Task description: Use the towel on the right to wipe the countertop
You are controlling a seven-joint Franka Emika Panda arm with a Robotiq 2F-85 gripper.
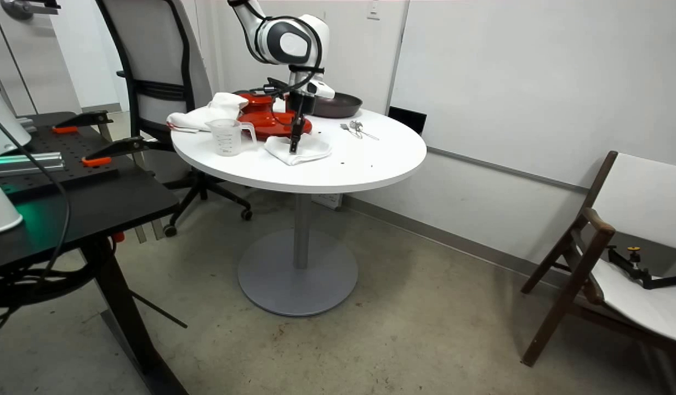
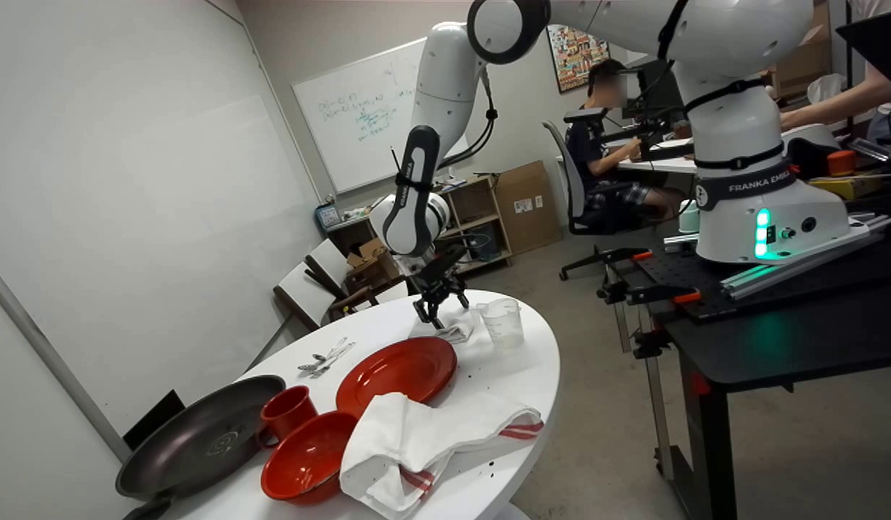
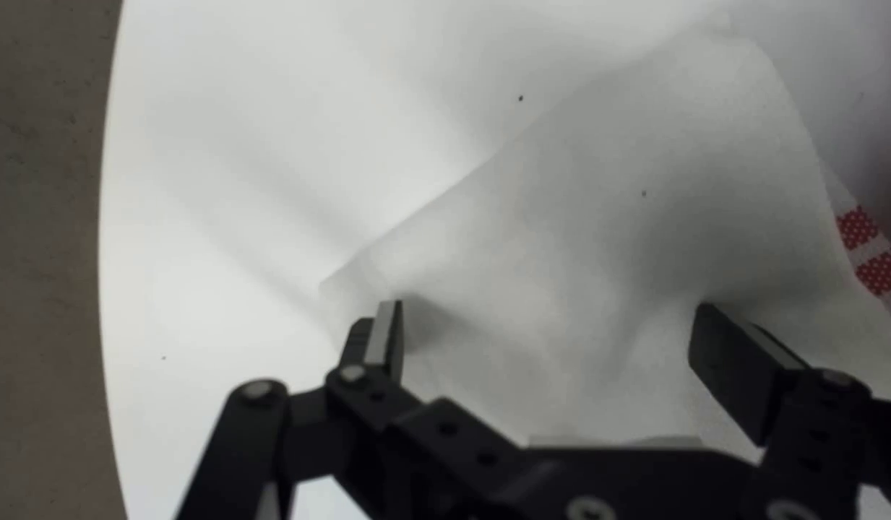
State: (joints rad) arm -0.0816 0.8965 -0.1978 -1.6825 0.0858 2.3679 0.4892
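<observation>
Gripper [image 3: 550, 318] is spread wide, nothing held; its fingers [image 3: 738, 368] reach down over the folded towel [image 3: 597, 238], judged to be the task's cloth, on the robot's right. Towel lies directly below and between the fingertips, one over its corner, the opposite one over inner cloth; contact cannot be confirmed. In the wrist view its straight edge slants up and right, oblique to the closing line, so closing should bunch a ridge of fabric rather than catch an edge; slightly more descent may be needed first. Dark specks [image 3: 521, 97] dot the white table [image 1: 387, 148] near that edge, likely wiping targets. Measuring cup [image 1: 226, 140] and red plate [image 1: 261, 127] are near the towel; strokes that way risk a bump. Farther off: cutlery [image 1: 358, 130], second towel [image 2: 445, 426], frying pan [image 2: 207, 437].
</observation>
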